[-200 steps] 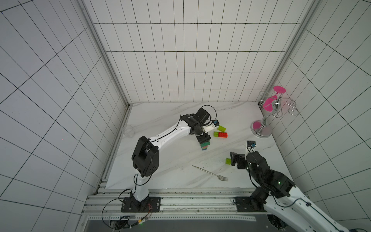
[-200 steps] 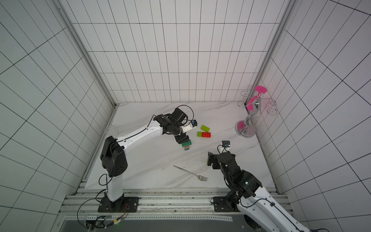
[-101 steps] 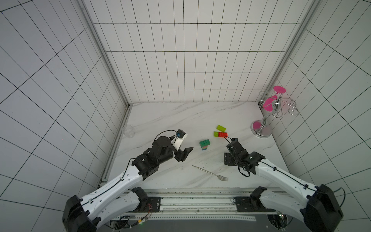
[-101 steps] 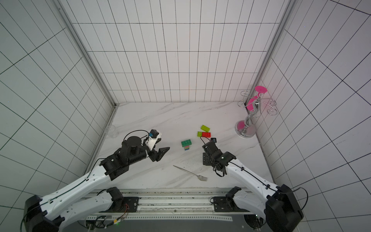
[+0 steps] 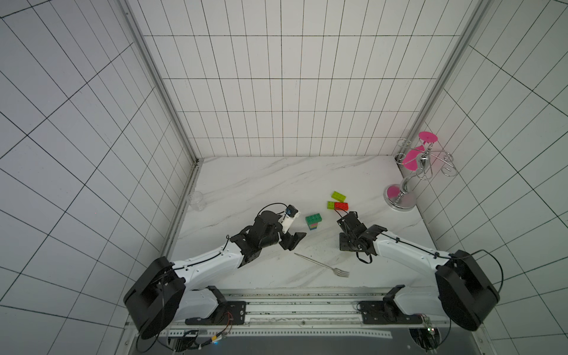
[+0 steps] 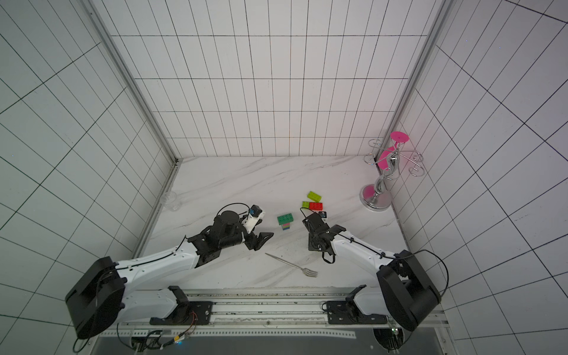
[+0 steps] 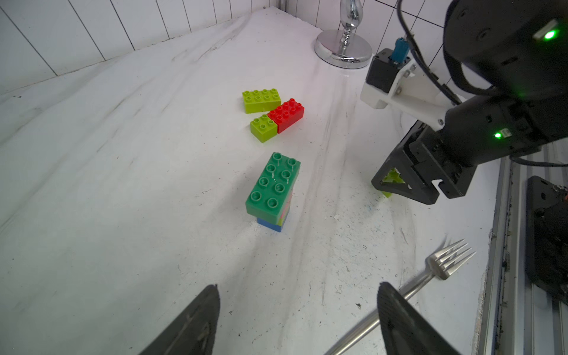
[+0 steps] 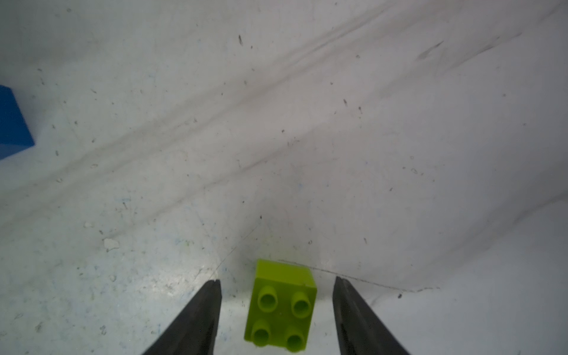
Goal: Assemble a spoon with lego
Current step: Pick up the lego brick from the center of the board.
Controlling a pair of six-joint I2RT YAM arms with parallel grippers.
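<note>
My right gripper (image 8: 276, 280) straddles the small lime brick (image 8: 281, 304) in the front half of the desk (image 5: 246, 181), fingers spread, gaps on both sides, no grasp. And my left gripper (image 7: 298, 287) hangs released, empty. The spoon (image 7: 273, 184) stands mid-desk, untouched.

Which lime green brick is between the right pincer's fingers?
The small lime square standing alone. The other lime square touches the red brick; the long lime brick lies beside them.

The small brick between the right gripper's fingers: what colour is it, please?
Lime green; the brick shows best in the right wrist view.
</note>
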